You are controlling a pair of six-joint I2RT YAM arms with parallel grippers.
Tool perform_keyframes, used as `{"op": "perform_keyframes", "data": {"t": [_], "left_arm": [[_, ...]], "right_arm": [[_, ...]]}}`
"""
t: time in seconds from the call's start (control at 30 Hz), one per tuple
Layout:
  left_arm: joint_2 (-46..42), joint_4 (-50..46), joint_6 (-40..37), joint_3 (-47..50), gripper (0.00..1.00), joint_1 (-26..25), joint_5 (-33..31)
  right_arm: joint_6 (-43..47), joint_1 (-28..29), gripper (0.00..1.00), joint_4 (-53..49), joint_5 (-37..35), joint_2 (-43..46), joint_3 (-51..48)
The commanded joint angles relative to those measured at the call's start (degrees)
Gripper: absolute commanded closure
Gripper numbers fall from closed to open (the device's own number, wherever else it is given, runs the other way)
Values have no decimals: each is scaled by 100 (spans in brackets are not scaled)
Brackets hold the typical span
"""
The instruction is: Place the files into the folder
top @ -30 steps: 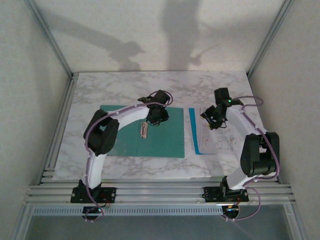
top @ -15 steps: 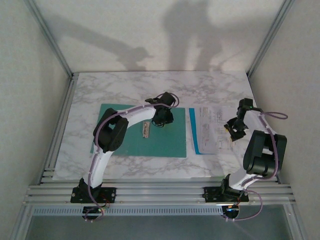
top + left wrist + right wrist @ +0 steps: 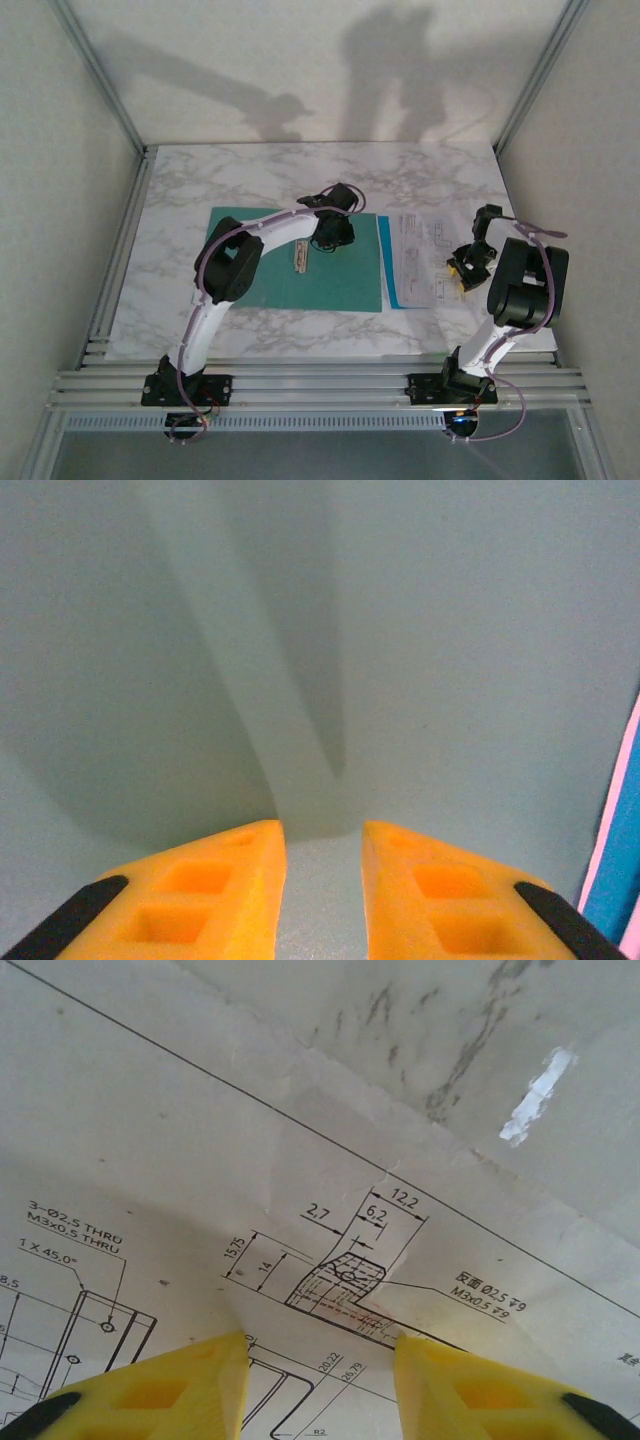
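Note:
The teal folder point(image 3: 270, 285) lies flat at the table's centre left, with a small metal clip point(image 3: 300, 258) on it. My left gripper point(image 3: 331, 233) is down on the folder's far right part. In the left wrist view its orange fingers point(image 3: 240, 880) stand slightly apart over the teal folder point(image 3: 400, 630), with nothing between them point(image 3: 322, 825). The files point(image 3: 420, 262) are white printed sheets with a blue strip point(image 3: 388, 262) along their left edge, right beside the folder. My right gripper point(image 3: 466, 262) is open at their right edge, low over a printed drawing on the files point(image 3: 300, 1160) point(image 3: 320, 1338).
The marble table point(image 3: 250, 170) is bounded by aluminium frame posts point(image 3: 100, 80) and white walls on both sides. A rail point(image 3: 320, 385) runs along the near edge, where both arm bases are bolted. In the left wrist view the files' blue strip point(image 3: 615, 850) shows at the right.
My right gripper has swung from above the sheets' middle out to their right edge. My left gripper and the folder have shifted right, closing the gap to the blue strip.

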State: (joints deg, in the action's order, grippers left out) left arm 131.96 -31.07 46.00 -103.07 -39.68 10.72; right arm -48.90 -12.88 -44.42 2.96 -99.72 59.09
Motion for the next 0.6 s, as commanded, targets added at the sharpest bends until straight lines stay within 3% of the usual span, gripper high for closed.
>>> {"op": "perform_keyframes", "data": {"t": [0.0, 0.47, 0.57], "left_arm": [[408, -206, -96, -25, 73, -96, 105], [573, 140, 102, -471, 72, -212, 371], [342, 110, 219, -627, 68, -184, 284]], "right_arm": [[66, -24, 58, -141, 28, -178, 86], [41, 189, 58, -242, 136, -328, 199], [-23, 213, 58, -235, 168, -336, 182]]}}
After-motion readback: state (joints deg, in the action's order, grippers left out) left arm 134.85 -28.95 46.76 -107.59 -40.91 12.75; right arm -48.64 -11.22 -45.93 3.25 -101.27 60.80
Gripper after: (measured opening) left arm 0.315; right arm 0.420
